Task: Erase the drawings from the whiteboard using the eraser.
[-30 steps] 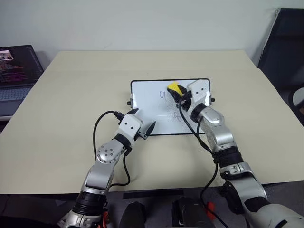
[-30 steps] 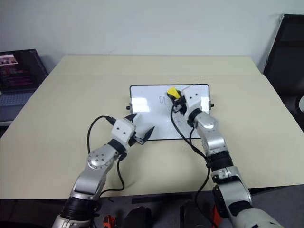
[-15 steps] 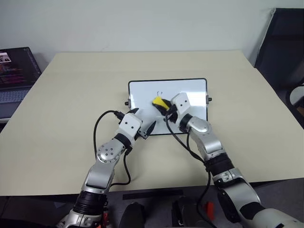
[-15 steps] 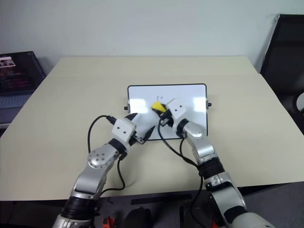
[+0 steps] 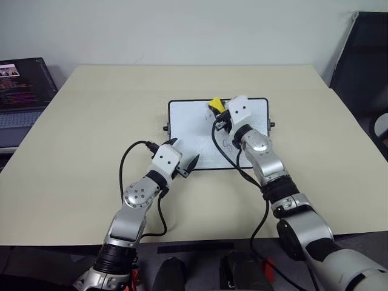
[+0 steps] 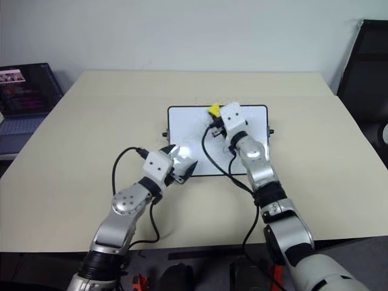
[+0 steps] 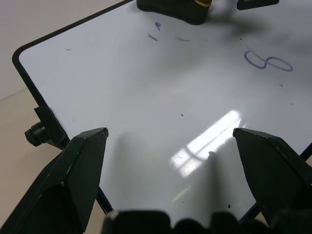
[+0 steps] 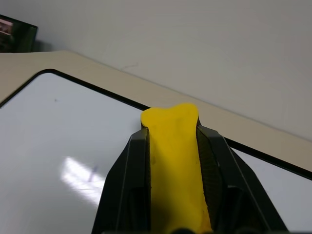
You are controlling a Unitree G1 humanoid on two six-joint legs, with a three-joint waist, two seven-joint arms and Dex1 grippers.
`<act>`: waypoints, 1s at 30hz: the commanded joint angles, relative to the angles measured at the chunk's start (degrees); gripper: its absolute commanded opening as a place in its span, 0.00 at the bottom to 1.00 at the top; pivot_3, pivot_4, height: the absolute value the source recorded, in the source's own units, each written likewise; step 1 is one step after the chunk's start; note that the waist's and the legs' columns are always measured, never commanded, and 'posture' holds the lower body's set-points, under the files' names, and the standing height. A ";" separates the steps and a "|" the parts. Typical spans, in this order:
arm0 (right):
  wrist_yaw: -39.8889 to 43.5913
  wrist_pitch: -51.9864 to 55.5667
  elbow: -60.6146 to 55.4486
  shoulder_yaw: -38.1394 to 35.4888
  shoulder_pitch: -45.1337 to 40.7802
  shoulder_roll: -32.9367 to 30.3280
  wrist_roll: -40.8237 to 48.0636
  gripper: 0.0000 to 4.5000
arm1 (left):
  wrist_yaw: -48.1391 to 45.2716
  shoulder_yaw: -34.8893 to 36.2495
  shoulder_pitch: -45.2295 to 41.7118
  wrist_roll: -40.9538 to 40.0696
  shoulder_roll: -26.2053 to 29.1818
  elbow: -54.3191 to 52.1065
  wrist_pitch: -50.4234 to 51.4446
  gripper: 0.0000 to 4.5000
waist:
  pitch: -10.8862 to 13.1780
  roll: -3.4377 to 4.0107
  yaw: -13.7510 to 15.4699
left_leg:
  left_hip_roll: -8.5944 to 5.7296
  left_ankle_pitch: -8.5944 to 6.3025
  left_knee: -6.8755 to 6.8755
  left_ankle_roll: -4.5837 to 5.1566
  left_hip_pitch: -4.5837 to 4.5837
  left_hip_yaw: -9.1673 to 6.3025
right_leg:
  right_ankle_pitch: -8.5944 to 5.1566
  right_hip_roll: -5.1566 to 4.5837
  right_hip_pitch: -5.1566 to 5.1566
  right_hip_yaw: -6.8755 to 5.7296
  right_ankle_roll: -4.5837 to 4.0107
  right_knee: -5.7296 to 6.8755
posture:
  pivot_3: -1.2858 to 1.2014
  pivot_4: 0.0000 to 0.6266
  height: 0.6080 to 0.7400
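Note:
The whiteboard (image 5: 194, 124) lies flat in the middle of the beige table. My right gripper (image 5: 216, 110) is shut on the yellow eraser (image 5: 214, 104), which sits at the board's far edge, near its middle; the wrist view shows the eraser (image 8: 173, 146) clamped between both fingers. Of the drawings, a blue "8"-like squiggle (image 5: 227, 144) shows under the right forearm, clearer in the left wrist view (image 7: 268, 61), with faint blue remnants (image 7: 156, 36) beside the eraser. My left gripper (image 5: 183, 151) stands open over the board's near left corner, holding nothing.
An open laptop (image 5: 21, 91) stands off the table's left side and a black chair (image 5: 364, 54) at the right. Black cables (image 5: 124, 176) hang from both wrists. Bare tabletop (image 5: 91, 133) surrounds the board.
The right gripper swept the eraser from the far edge toward the board's near left and back to the far edge. The mark left of the eraser has mostly gone. The left arm stayed still.

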 commanded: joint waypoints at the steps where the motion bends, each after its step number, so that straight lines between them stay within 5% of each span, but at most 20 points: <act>1: 1.01 0.06 -0.27 -0.01 1.80 0.06 0.02 0.22 | 0.40 0.52 -0.51 -0.25 -0.25 -2.80 -0.47 1.00 | 0.00 0.00 -0.01 | 0.01 0.00 0.00 0.00 0.00 0.00 | 0.00 0.00 0.00 0.00 0.00 0.01 | 0.52 0.24 1.00; 12: 16.78 8.26 -10.19 7.40 10.33 1.29 1.62 0.22 | 0.35 0.80 -0.81 -0.27 -0.11 -2.26 -0.62 1.00 | -0.02 -0.02 -0.70 | 0.05 0.00 0.02 0.00 0.15 -0.06 | 0.00 0.03 0.05 -0.02 0.00 0.12 | 0.52 0.24 1.00; 22: 4.81 6.40 -5.74 2.13 6.10 -2.48 -1.81 0.22 | 0.10 0.34 -1.10 -0.25 -0.26 -2.14 -0.48 1.00 | -0.03 -0.04 -0.01 | 0.00 0.02 0.13 0.01 0.16 -0.03 | 0.08 0.00 0.10 -0.05 -0.02 0.13 | 0.52 0.24 1.00; 30: 5.38 7.93 -8.69 3.95 10.35 -5.38 -3.87 0.22 | -0.30 0.01 -1.02 -0.33 -0.30 -2.06 -0.76 1.00 | -0.05 -0.07 0.90 | -0.01 0.05 0.13 0.06 0.17 -0.11 | 0.06 -0.06 0.24 -0.03 -0.02 0.04 | 0.52 0.24 1.00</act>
